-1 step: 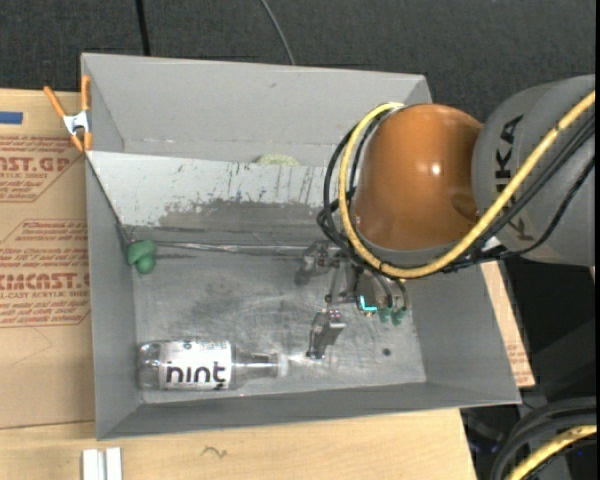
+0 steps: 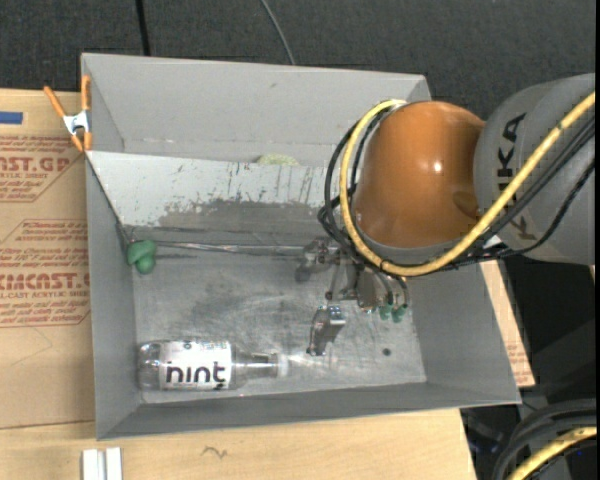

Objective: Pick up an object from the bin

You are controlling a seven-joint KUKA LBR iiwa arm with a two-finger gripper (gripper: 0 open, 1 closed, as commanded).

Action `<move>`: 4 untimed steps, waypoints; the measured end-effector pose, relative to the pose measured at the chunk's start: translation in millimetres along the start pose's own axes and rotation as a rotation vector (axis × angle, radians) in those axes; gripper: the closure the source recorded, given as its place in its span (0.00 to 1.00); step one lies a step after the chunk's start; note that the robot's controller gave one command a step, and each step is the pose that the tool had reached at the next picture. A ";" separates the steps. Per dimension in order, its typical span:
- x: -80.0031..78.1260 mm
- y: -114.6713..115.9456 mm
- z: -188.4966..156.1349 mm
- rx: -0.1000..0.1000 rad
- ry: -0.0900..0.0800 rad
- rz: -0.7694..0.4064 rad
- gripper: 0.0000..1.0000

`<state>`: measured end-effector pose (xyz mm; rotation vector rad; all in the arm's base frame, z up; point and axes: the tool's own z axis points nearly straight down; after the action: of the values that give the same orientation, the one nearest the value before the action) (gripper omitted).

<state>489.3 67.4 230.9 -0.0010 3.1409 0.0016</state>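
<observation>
The gripper hangs low over the floor of the bin, just beside the neck end of a clear bottle. The bottle lies on its side along the near wall, at bottom left. Whether the gripper is released or clenched cannot be told.

Recommended: centre over the bottle's body, not its narrow neck, and close across its width.

A green lump lies well apart, by the left wall. The bottle's label reads "pint".

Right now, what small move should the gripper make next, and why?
Probably a short shift toward lower left and down: the gripper hangs just right of the neck of the clear bottle, which lies on its side along the bin's near wall, the closest thing. The green lump sits far off at left.
</observation>
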 end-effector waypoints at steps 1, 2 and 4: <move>-6.3 -2.7 57.5 0.001 -0.004 -0.100 0.00; -9.6 -5.1 87.6 0.001 0.004 -0.299 0.00; -2.8 40.6 141.9 0.000 -0.001 -0.441 0.00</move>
<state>492.2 108.1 89.1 -0.6882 3.0638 0.0019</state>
